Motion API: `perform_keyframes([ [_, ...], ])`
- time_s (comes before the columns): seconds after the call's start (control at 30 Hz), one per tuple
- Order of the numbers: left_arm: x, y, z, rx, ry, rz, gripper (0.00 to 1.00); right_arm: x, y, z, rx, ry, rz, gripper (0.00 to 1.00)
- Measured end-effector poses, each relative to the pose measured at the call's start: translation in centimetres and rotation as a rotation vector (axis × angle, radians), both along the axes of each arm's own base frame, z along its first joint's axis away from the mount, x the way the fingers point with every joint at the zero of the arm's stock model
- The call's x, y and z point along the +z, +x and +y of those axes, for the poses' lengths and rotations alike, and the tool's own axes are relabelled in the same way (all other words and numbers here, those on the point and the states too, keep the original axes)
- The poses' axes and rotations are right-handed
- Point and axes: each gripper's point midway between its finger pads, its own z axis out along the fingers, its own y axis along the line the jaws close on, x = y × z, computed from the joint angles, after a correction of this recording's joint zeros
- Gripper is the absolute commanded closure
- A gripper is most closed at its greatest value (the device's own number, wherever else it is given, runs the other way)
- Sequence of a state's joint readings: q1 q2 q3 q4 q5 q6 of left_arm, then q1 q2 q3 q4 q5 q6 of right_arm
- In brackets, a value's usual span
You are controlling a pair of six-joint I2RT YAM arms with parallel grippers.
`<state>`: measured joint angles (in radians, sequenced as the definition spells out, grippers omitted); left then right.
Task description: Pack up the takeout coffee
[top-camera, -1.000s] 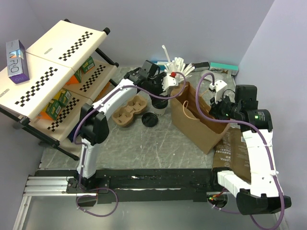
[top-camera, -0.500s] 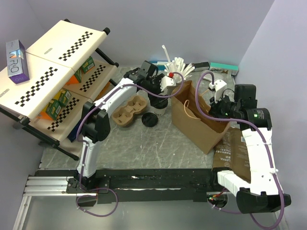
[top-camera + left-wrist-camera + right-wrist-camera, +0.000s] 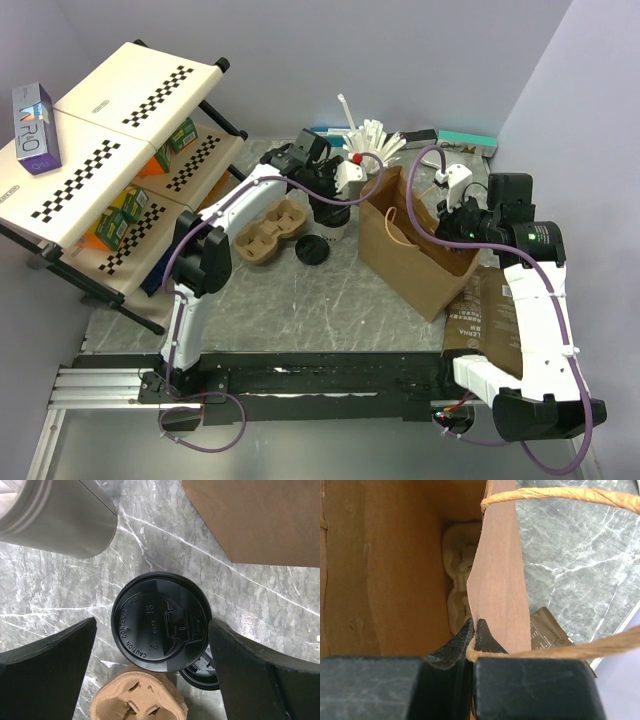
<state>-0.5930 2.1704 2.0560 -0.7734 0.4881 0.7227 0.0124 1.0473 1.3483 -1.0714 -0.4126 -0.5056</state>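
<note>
The lidded takeout coffee is seen at the centre of the left wrist view, between the widely parted fingers of the left gripper. The paper bag is pinched at its wall by the closed right gripper, low in that view.

walls: pale lilac | table: grey marble | rack: left, checkered shelves

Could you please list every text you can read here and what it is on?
"CAUTION CONTENTS", embossed on the round black plastic lid; its remaining marks are unclear.
"NRO", as best it reads, on the purple cardboard carton.
Print on the flat brown paper bag: too small to read.
</note>
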Motion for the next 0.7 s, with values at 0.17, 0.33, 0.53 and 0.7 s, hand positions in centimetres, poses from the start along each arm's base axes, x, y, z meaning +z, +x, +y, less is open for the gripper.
perform_keyframes([
  [0.17,-0.29,0.11,0.08,0.005,0.006,-0.002,0.04,-0.01,-0.02,0.01,-0.003,0.003,0.002,1.00],
  [0.33,-0.52,0.46,0.01,0.010,0.004,-0.015,0.06,-0.01,-0.02,0.02,-0.005,0.004,0.003,1.00],
  [0.53,-0.99,0.58,-0.07,0.011,0.001,-0.019,0.07,0.00,-0.02,0.02,-0.005,0.005,0.003,1.00],
  [0.7,-1.00,0.61,-0.04,0.012,0.003,-0.020,0.14,0.00,-0.03,0.03,-0.007,0.006,0.004,1.00],
])
